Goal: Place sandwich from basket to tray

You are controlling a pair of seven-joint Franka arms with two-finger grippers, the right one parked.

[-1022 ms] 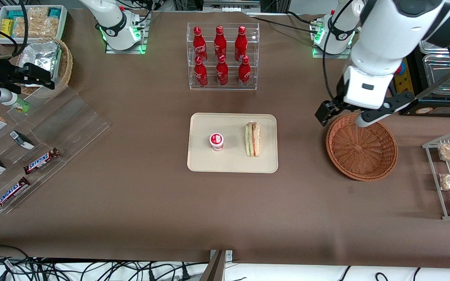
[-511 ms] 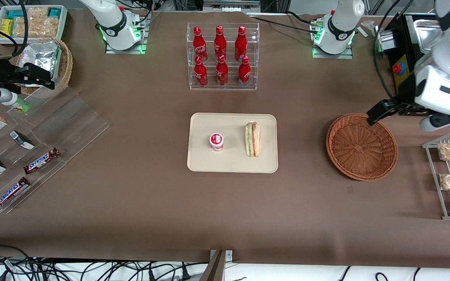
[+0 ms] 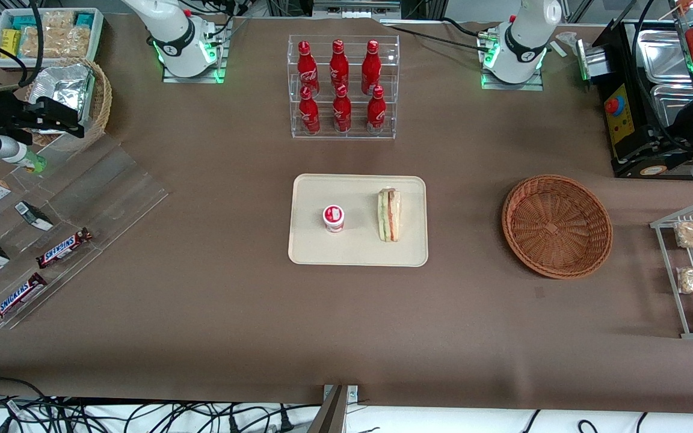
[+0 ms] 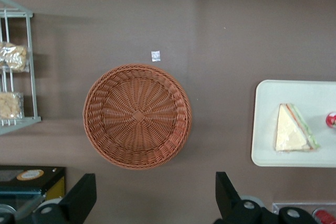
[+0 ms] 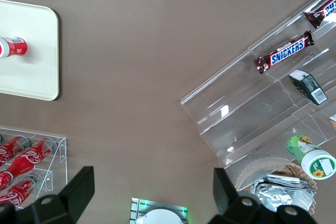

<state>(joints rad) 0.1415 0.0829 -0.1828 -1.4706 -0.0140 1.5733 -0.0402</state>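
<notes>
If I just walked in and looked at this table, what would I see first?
Probably the sandwich lying on the cream tray mid-table, beside a little red-and-white cup. Next, the round brown basket toward the working arm's end, with nothing in it. The gripper hangs open, high above the basket.

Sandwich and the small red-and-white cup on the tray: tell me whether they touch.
Apart. The front view shows bare tray between the sandwich and the cup. The gripper, open, hangs high above the basket.
</notes>
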